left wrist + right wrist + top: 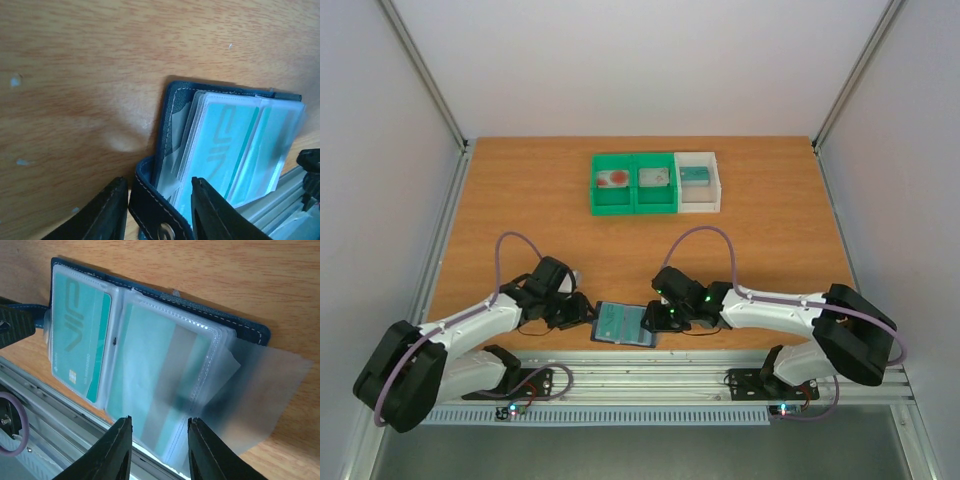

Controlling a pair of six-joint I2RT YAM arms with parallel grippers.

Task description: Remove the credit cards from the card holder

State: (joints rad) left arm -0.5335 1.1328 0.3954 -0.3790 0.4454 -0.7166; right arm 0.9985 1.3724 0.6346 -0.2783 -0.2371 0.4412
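Note:
The card holder (623, 323) lies open near the table's front edge, dark blue with clear plastic sleeves. In the right wrist view a teal VIP credit card (80, 340) sits in its left sleeve and another teal card (160, 375) in the right sleeve. My left gripper (582, 310) is at the holder's left edge. It is open, its jaws astride the holder's snap tab (150, 205) without pinching it. My right gripper (658, 318) is open at the holder's right side, and in its wrist view (160, 418) the jaws stand over the near edge of the right sleeve.
Two green bins (634, 205) and a white bin (700, 205) stand at the back. One holds a pale card with a red blotch (613, 179), one a pale card (653, 177), the white one a teal card (695, 175). The metal rail (650, 375) runs just in front of the holder.

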